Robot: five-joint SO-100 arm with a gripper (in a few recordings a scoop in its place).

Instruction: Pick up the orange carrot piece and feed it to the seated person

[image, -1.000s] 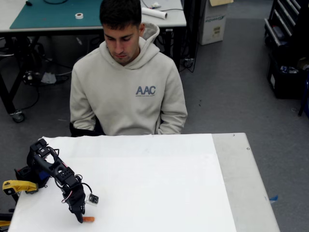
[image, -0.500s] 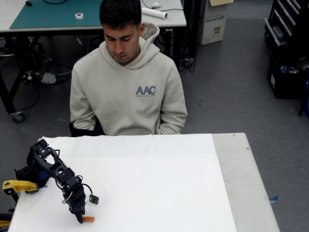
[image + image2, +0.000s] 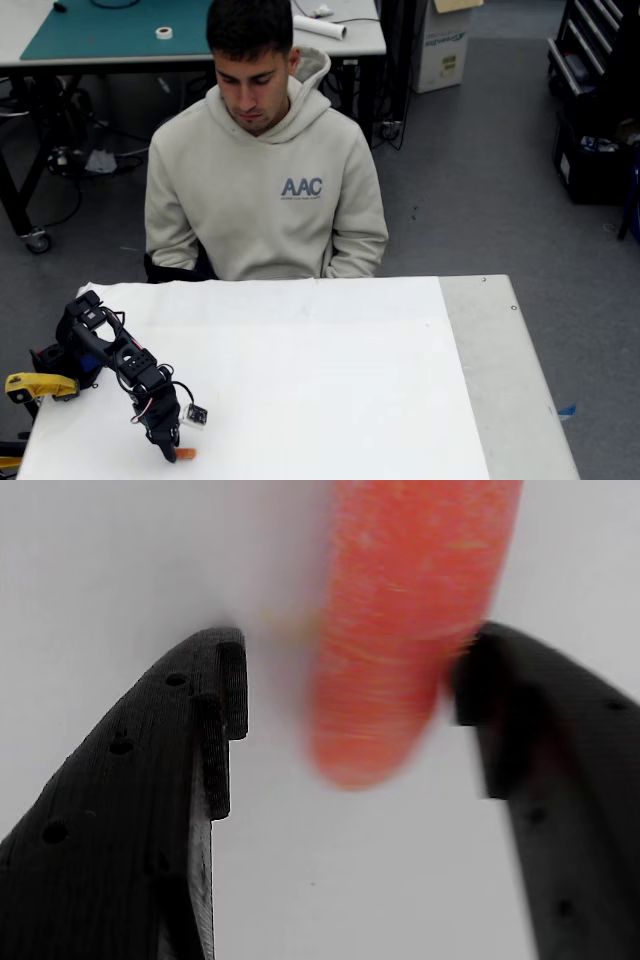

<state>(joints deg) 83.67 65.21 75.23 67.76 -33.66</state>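
gripper stands wide, jaws straddling the orange carrot piece on the white table, positioned for closing; seated person waits opposite.

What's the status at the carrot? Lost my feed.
Black two-finger gripper open, down at the white tabletop. Small orange carrot piece between the jaws, not yet clamped. Nothing in the way.

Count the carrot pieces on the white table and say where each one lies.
1. The orange carrot piece lies on the white table near its front-left corner in the fixed view, between the fingers of the open pincer. The pincer hides part of it there.
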